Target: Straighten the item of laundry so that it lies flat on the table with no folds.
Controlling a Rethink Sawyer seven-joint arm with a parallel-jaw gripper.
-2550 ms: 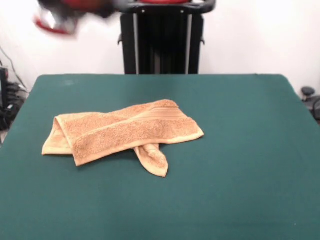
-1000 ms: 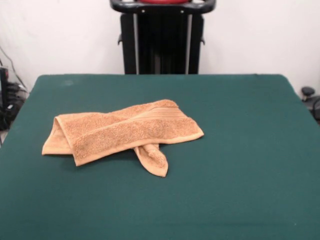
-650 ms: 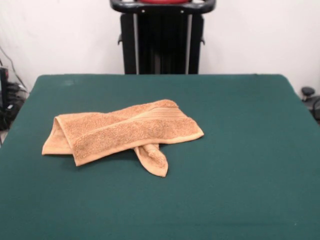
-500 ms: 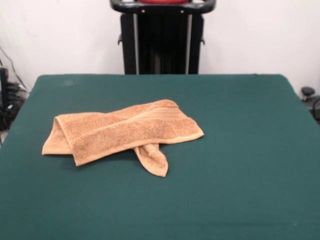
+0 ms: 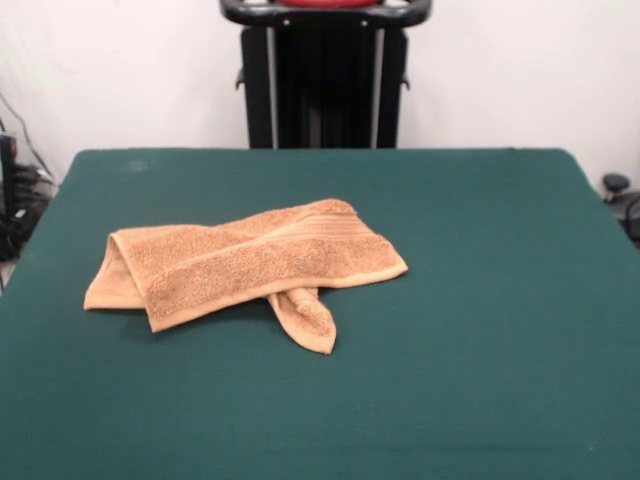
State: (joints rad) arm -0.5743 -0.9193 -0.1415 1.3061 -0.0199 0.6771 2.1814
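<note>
an orange-tan towel point(image 5: 235, 268) lies folded over on itself on the dark green tabletop point(image 5: 480, 300), left of centre in the frame. it forms a long band slanting from lower left up to the right, its upper layer doubled over the lower one. a ribbed woven strip point(image 5: 318, 226) runs near the hemmed end at the upper right of the bundle. the left end curls back on itself in a rounded fold, and a narrow twisted corner point(image 5: 306, 318) pokes out from under the lower edge, pointing toward the bottom of the frame. bare green cloth surrounds the towel on every side: a broad stretch to the right, a deep strip along the bottom, a band above reaching the tabletop's far edge, and a narrower margin to the left edge. nothing else rests on the surface. a black pedestal point(image 5: 325, 80) stands at top centre against a white wall. the fingers are out of the frame, so their state cannot be told.
</note>
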